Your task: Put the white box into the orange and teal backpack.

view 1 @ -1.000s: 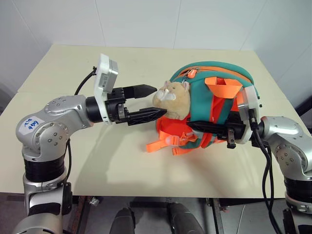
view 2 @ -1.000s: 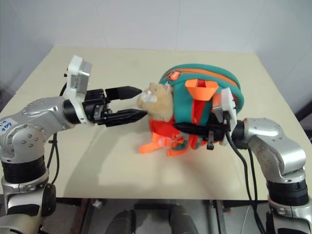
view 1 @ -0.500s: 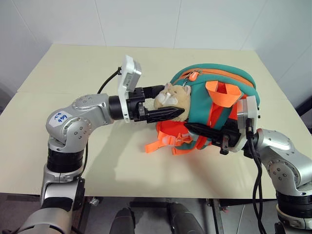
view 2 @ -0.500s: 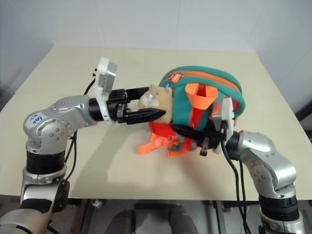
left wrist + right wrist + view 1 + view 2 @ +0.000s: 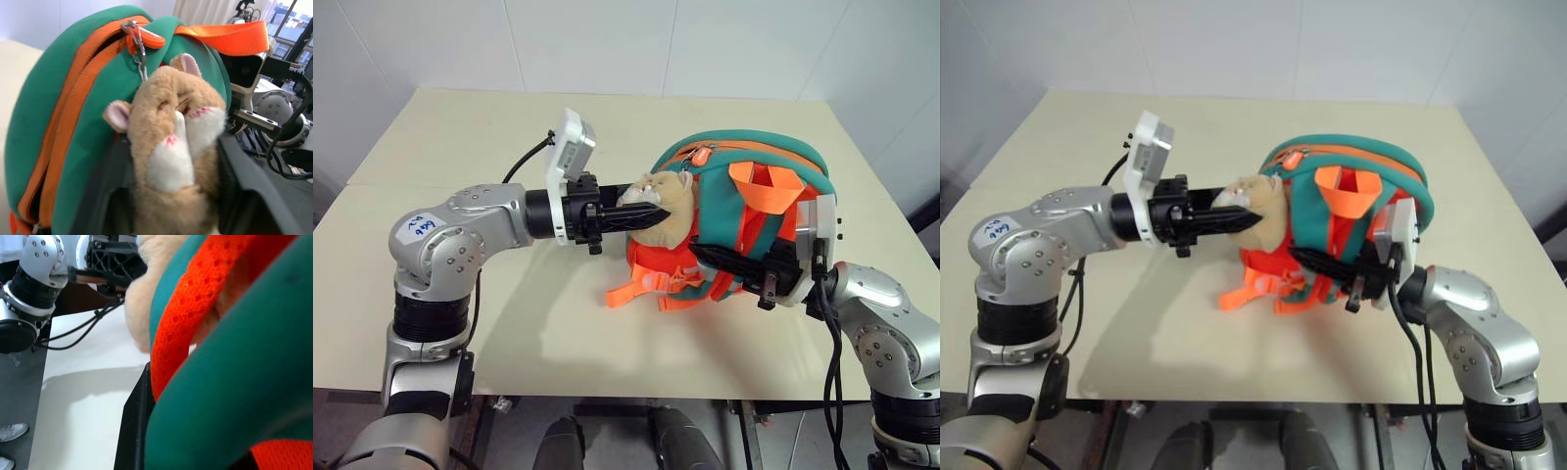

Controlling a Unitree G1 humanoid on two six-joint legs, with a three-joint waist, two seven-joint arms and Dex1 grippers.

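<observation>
In the left eye view the backpack (image 5: 744,220) stood upright on the cream table (image 5: 460,137), rounded, teal shell with orange trim, a mesh orange front low down and loose orange straps (image 5: 641,292) trailing onto the table. Its closed zip ran along the top, the pull (image 5: 702,154) at the left end. The left gripper (image 5: 641,212) reached in level from the left, its black fingers narrowed onto the tan plush cat (image 5: 666,206) that hangs on the pack's left face. The right gripper (image 5: 720,262) came in from the right, shut on the pack's lower strap or fabric; exactly what it pinched could not be told. No box was to be seen on the table. Judging by this, the left arm lay nearer the zip pull, which sat just above and behind the cat.

In the right eye view the same layout held, the orange top loop (image 5: 1347,186) standing slack above the pack.

In the left wrist view the cat, soft and furry with white paws, sat between the two dark fingers (image 5: 244,181), the metal zip pull (image 5: 139,46) right above its head against smooth teal cloth.

In the right wrist view coarse orange mesh (image 5: 190,318) and teal padding pressed close against one black finger (image 5: 134,426).
</observation>
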